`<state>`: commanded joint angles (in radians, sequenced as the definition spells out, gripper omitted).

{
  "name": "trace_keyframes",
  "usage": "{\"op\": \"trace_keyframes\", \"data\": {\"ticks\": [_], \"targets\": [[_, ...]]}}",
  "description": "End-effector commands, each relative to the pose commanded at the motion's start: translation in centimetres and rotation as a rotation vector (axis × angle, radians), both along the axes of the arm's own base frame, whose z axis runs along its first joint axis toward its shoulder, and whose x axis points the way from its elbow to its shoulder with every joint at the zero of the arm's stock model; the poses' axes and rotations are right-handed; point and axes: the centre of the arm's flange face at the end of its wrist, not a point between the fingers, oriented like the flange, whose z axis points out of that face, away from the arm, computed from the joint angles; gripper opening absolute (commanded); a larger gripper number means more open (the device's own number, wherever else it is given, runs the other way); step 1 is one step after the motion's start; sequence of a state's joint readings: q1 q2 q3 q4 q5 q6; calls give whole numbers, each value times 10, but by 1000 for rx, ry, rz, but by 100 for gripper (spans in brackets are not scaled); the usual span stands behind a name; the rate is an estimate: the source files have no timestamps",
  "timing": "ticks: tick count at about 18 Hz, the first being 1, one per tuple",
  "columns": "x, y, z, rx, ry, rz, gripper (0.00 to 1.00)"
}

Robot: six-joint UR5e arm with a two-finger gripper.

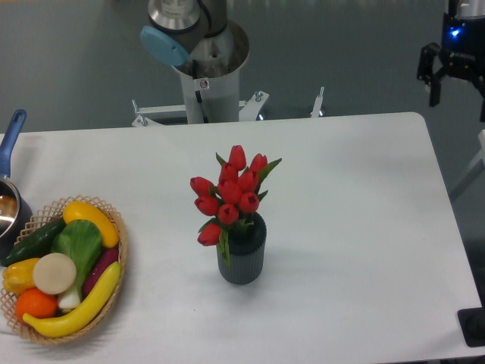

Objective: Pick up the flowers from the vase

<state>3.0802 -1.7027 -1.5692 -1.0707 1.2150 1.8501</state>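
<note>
The flowers (231, 191), a bunch of red tulips with green leaves, stand upright in the vase (242, 255), a short dark grey ribbed cylinder at the middle of the white table (356, 227). My gripper (458, 92) hangs at the far upper right, beyond the table's back right corner and far from the flowers. Its black fingers (434, 87) point down and stand apart with nothing between them; the right finger is partly cut off by the frame edge.
A wicker basket (120, 254) of toy fruit and vegetables sits at the front left. A blue-handled metal pot (9, 199) stands at the left edge. The arm's base column (204, 76) rises behind the table's back edge.
</note>
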Motion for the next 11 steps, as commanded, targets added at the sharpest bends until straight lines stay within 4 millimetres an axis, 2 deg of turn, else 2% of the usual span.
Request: {"op": "trace_keyframes", "data": {"ticks": [3, 7, 11], "targets": [[5, 4, -12, 65, -46, 17, 100], [17, 14, -27, 153, -88, 130, 100], [24, 27, -46, 235, -142, 118, 100]]}}
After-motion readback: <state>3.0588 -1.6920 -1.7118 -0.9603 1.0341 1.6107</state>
